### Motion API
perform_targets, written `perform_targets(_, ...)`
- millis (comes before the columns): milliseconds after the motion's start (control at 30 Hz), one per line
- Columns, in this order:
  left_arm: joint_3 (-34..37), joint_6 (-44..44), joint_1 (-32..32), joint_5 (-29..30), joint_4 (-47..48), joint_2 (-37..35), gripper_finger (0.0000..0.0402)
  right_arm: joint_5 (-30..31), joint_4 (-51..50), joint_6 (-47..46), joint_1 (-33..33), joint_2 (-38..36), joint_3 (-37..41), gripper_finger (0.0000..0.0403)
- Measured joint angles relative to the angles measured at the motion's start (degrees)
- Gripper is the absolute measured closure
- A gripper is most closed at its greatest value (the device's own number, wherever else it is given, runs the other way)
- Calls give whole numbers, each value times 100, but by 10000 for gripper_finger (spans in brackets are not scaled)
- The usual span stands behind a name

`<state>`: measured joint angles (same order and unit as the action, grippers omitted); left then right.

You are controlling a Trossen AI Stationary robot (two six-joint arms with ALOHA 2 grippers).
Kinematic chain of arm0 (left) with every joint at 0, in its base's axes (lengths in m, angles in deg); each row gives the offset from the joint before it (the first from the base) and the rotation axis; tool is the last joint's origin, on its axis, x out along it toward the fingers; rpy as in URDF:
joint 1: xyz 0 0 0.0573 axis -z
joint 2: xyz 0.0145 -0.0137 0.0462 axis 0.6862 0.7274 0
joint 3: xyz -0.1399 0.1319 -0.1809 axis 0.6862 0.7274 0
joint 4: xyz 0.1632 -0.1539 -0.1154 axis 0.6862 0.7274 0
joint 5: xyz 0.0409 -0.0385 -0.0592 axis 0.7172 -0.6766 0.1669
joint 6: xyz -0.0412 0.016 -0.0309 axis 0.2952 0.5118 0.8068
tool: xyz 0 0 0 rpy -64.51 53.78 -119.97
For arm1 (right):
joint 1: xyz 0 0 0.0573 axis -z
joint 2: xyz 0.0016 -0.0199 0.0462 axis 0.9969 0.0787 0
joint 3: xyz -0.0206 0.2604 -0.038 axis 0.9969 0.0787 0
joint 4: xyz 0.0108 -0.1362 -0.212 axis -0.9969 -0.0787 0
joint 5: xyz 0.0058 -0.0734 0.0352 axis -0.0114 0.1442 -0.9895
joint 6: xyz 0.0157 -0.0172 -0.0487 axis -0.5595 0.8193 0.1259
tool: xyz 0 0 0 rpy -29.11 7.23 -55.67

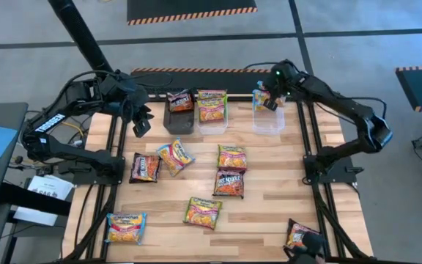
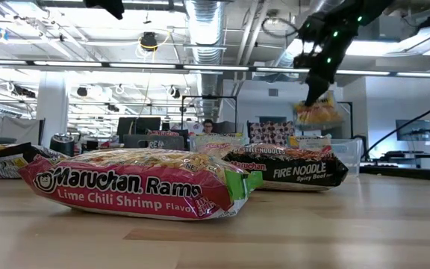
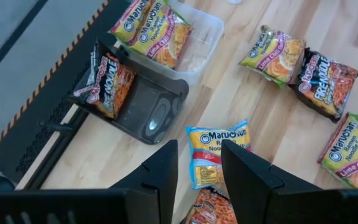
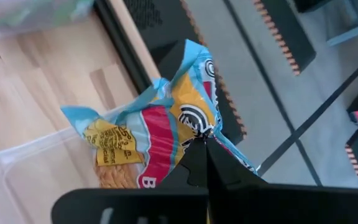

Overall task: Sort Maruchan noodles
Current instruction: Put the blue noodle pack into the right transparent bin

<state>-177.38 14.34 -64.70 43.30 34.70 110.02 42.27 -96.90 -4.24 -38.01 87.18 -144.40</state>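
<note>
Light-blue plastic with a red and yellow print marks the noodle packet (image 4: 160, 140) clamped in the right hand (image 4: 205, 144). The fingers meet on the packet's edge, and the packet hangs over the clear rectangular plastic tub (image 1: 268, 121) at the upper right of the high view. In the right wrist view the hand covers the packet's lower corner, and the printed name is cut off. The packet's long axis runs diagonally there, from lower left to upper right of the frame.

The left hand (image 1: 142, 123) hangs open and empty over the upper left of the pale wooden table (image 1: 269, 191), fingers apart.

A dark brown packet (image 1: 180, 100) leans tilted in the black plastic tub (image 1: 176, 121). An orange-yellow-green packet (image 1: 212, 105) lies in the second clear tub (image 1: 212, 126) just beside it, long axis toward the top of the frame.

Seven packets lie flat and scattered on the table at mixed angles. One dark packet (image 1: 300, 235) at the lower right edge is partly covered by a dark object that cannot be identified. In the low view, the lime chili shrimp packet (image 2: 136, 183) blocks most packets behind it.
</note>
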Motion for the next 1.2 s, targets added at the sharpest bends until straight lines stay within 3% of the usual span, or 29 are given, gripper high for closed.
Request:
perform_targets(667, 0, 568, -1, 273, -73, -1, 292, 116, 180, 318, -9, 1058, -3, 396)
perform_targets(867, 0, 446, 0, 275, -74, 0, 292, 542, 173, 263, -42, 1239, -2, 358)
perform_targets(1200, 0, 409, 0, 275, -71, 0, 292, 562, 160, 99, -52, 1184, -3, 298)
